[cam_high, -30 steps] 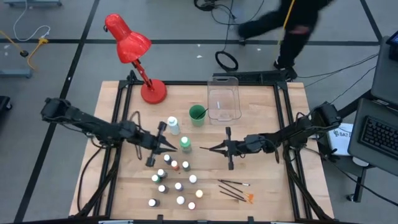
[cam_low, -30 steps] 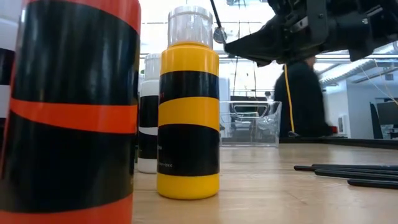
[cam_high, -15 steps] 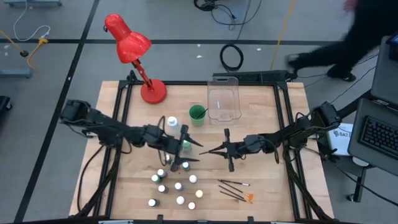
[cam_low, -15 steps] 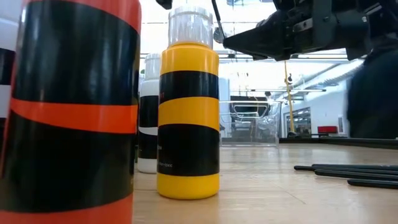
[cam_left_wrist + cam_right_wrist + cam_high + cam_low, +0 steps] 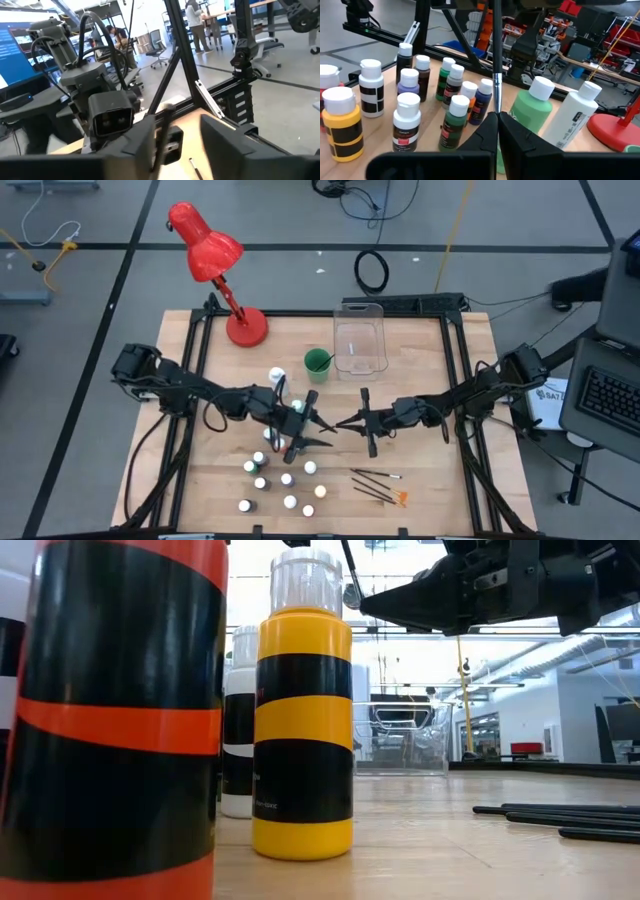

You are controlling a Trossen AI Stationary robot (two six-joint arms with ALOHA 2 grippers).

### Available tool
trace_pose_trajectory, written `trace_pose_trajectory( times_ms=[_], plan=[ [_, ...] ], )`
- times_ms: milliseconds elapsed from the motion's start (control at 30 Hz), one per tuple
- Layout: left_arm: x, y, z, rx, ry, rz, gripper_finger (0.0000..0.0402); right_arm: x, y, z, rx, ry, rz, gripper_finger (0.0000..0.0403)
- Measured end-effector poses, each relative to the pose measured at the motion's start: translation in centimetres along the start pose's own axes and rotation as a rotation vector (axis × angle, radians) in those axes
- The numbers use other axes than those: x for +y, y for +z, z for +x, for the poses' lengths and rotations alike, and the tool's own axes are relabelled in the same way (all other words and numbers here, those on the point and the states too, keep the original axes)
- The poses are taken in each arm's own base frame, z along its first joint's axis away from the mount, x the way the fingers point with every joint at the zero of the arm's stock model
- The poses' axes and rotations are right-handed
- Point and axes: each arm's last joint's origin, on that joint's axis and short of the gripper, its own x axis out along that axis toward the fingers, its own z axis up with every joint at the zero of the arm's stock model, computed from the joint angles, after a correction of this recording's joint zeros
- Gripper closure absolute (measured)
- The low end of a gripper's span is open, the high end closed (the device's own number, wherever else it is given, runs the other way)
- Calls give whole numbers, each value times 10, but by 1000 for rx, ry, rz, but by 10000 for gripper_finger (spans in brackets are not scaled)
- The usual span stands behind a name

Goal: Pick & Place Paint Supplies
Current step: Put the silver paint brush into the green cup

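My right gripper [image 5: 496,116] hovers over the table's middle [image 5: 338,422], shut on a thin dark brush [image 5: 496,55] that also shows in the low view [image 5: 346,568]. My left gripper [image 5: 318,430] faces it, open. Its fingers [image 5: 137,142] stand on either side of the brush [image 5: 162,132]; whether they touch it I cannot tell. Several small white-capped bottles [image 5: 283,476] stand on the near left of the table. The taller white bottle [image 5: 277,378] and green bottle [image 5: 530,112] stand beyond them. More brushes [image 5: 376,482] lie near right. My right gripper pinches the brush between its two fingertips, just below the silver ferrule [image 5: 496,102]. The fingers come level from the table's right, lying across the brush. The brush is lifted clear and stands nearly upright, its long dark part rising above the fingers [image 5: 350,595].
A green cup [image 5: 318,362] and a clear plastic bin [image 5: 360,345] stand at the far middle, a red desk lamp [image 5: 225,280] at the far left. Black-and-yellow [image 5: 302,740] and black-and-orange [image 5: 110,720] bottles stand close before the low camera.
My left gripper has moved toward the table's right, passing above the bottles, until its open fingers flank the brush in my right gripper. A person has walked off to the right on the floor beyond the table.
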Motion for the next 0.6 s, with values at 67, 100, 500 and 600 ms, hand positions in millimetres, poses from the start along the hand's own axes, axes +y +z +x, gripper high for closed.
trace_pose_trajectory(
  times_ms=[67, 100, 500, 600],
  plan=[
    [0, 0, 0, 0, 0, -3, 313, 0, 0, 0, 0, 0, 0, 403],
    [0, 0, 0, 4, -2, -3, 340, 0, 0, 0, 0, 1, 0, 403],
    [9, 11, -19, 150, 58, 22, 398, 5, -6, -1, 73, 23, 65, 396],
    [27, 33, -39, 131, 135, 34, 398, 16, -17, -4, 192, 72, 105, 384]
  ],
)
